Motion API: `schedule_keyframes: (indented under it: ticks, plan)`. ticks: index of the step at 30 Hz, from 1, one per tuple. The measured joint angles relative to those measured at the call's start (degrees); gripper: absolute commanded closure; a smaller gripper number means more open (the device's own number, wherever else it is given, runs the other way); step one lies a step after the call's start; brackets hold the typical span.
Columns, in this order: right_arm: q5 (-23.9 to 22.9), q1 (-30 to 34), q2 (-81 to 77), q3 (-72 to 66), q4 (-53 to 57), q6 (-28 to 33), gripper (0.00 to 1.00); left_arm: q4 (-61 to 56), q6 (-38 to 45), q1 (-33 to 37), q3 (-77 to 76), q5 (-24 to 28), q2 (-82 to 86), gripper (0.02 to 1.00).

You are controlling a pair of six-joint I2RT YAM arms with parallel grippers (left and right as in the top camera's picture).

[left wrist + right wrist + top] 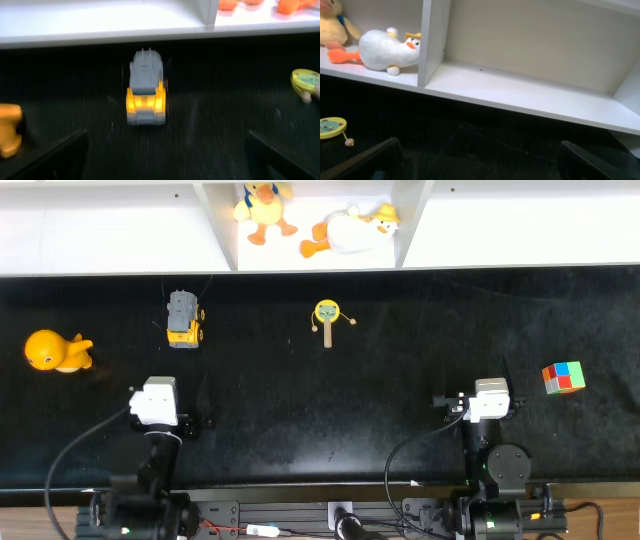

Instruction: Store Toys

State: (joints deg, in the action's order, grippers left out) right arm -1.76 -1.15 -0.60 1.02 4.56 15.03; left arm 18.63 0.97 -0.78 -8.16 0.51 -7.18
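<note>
A yellow and grey toy truck (184, 320) stands on the black table, straight ahead of my left gripper (165, 157), which is open and holds nothing. Left of the truck sits an orange rubber duck (57, 351). A small yellow rattle drum (327, 315) lies near the table's middle, and a coloured cube (563, 377) rests at the right. My right gripper (480, 162) is open and empty, low over the table and facing the white shelf (520, 92). In the shelf's middle compartment are a yellow plush duck (264, 208) and a white plush duck (350, 230).
The shelf's left compartment (100, 225) and right compartment (530, 220) hold nothing. A white divider (434, 40) separates the plush ducks from the bare right compartment. Both arms stand near the table's front edge, with bare black surface between them.
</note>
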Motion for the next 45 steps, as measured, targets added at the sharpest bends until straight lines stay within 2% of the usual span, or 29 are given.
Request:
schedule_keyframes:
  ticks: [8, 14, 17, 25, 29, 33, 39, 45]
  plan:
    - [0.02, 0.00, 0.02, 0.00, -0.02, 0.02, 0.005, 21.11, -4.90, 4.15, -26.67, -0.09, -21.35, 0.023]
    - [0.04, -0.02, 0.02, 0.02, -0.02, 0.00, 0.007, 26.29, -3.32, 8.61, -41.44, -0.07, -36.28, 0.023]
    - [0.02, 0.00, 0.02, 0.02, -0.02, 0.00, 0.005, 27.69, -0.59, 13.60, -44.11, 3.02, -40.13, 0.025]
    - [0.00, -0.02, 0.02, 0.02, -0.02, 0.04, 0.007, 33.53, 12.00, 37.40, -48.48, 16.94, -44.74, 0.023]
    - [0.02, -0.02, 0.02, 0.02, 0.00, 0.02, 0.007, 33.33, 17.99, 46.80, -48.48, 21.59, -45.13, 0.023]
    - [0.00, -0.02, 0.02, 0.02, 0.02, 0.00, 0.005, 31.87, 20.17, 52.85, -48.87, 23.76, -48.28, 0.025]
    - [0.02, -0.02, 0.02, 0.00, 0.02, 0.02, 0.005, 28.76, 20.96, 54.86, -48.89, 24.98, -56.78, 0.020]
    - [0.00, -0.02, 0.02, 0.00, -0.02, 0.02, 0.005, 19.78, 21.97, 54.88, -48.89, 22.40, -61.86, 0.020]
